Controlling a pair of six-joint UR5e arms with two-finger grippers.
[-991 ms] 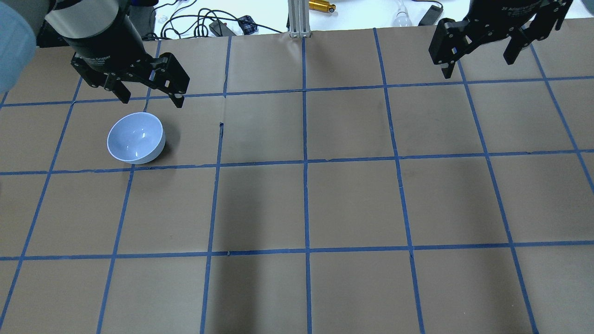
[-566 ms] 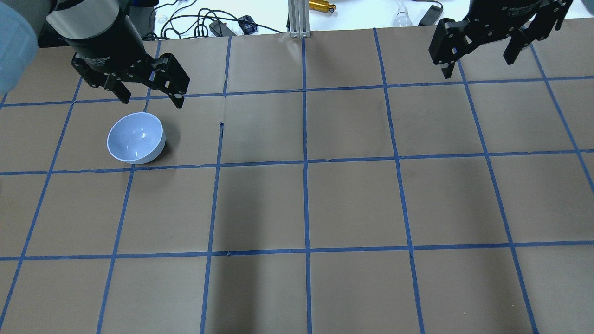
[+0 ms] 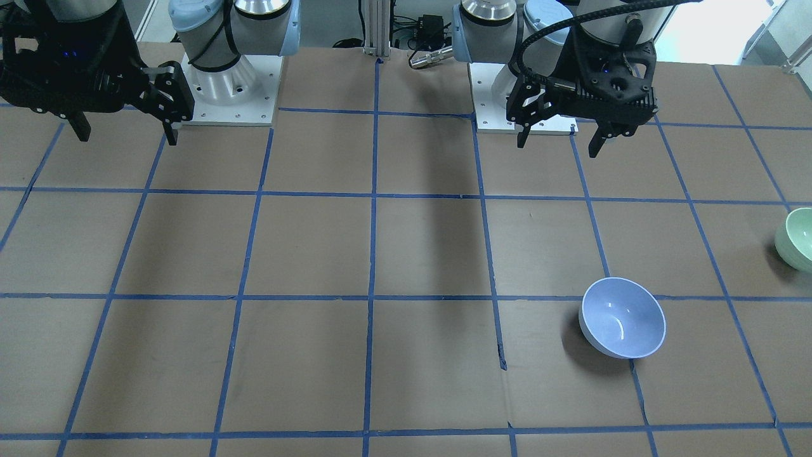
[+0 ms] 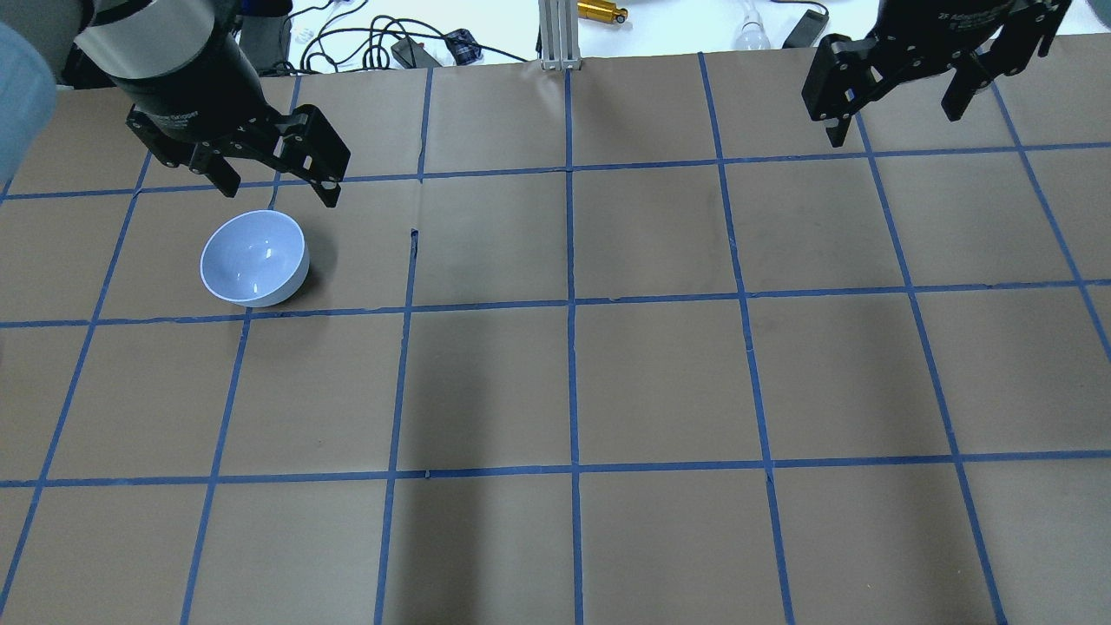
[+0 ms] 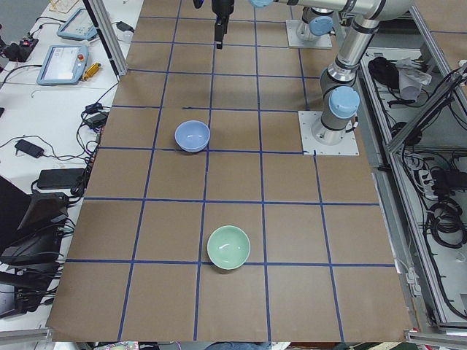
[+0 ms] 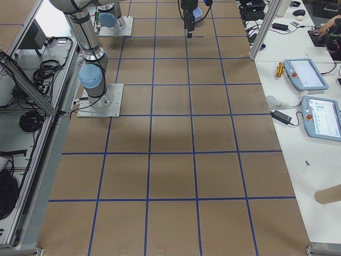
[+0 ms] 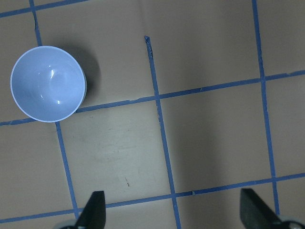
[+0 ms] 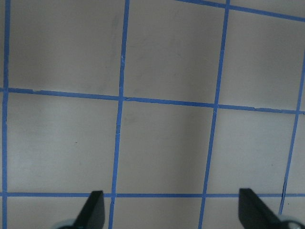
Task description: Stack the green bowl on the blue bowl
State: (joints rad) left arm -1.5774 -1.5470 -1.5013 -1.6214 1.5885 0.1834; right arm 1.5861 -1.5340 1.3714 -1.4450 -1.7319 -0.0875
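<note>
The blue bowl (image 4: 254,258) stands upright and empty on the brown paper at the table's left; it also shows in the front view (image 3: 623,317), the left side view (image 5: 192,135) and the left wrist view (image 7: 48,83). The green bowl (image 5: 228,246) stands upright nearer the table's left end, apart from the blue bowl, and is cut off at the front view's right edge (image 3: 798,240). It is out of the overhead view. My left gripper (image 4: 279,191) hangs open and empty high above the table, beside the blue bowl. My right gripper (image 4: 894,126) is open and empty, high at the far right.
Blue tape lines divide the brown paper (image 4: 660,382) into squares. A small tear (image 4: 414,239) lies right of the blue bowl. An aluminium post (image 4: 555,35), cables and a gold part (image 4: 602,11) sit past the table's far edge. Arm bases (image 3: 225,82) stand on the robot's side.
My left gripper has shifted slightly to the left in the overhead view. The blue bowl and my right gripper have not moved.
</note>
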